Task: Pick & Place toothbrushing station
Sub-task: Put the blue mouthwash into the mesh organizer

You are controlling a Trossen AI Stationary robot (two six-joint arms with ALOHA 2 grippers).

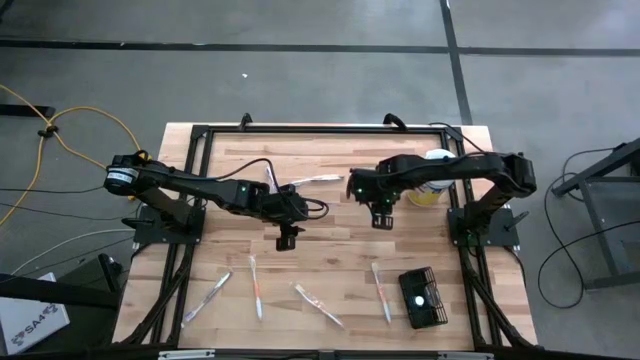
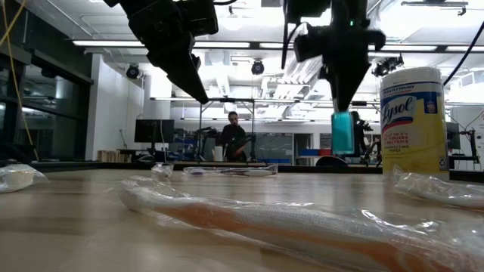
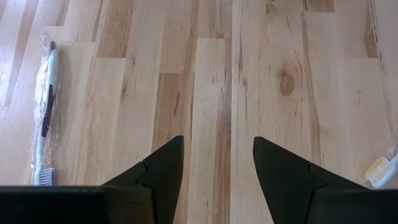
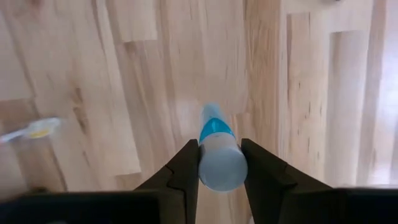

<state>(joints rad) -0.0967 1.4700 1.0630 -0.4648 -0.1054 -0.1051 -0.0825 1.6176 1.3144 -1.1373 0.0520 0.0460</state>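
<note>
Wooden table [image 1: 330, 255] with a black frame along its edges. The left arm reaches from the left side toward the middle; the left gripper [image 1: 288, 240] points at bare wood near the centre, its finger gap not discernible from above. The right arm reaches in from the right side; the right gripper [image 1: 381, 218] sits right of centre, its grip equally unclear. A yellow canister [image 1: 432, 180] with a white lid stands beside the right arm. Four wrapped toothbrushes [image 1: 256, 285] lie spread along the near edge. The black mesh basket [image 1: 421, 297] sits at the near right, a white object inside.
</note>
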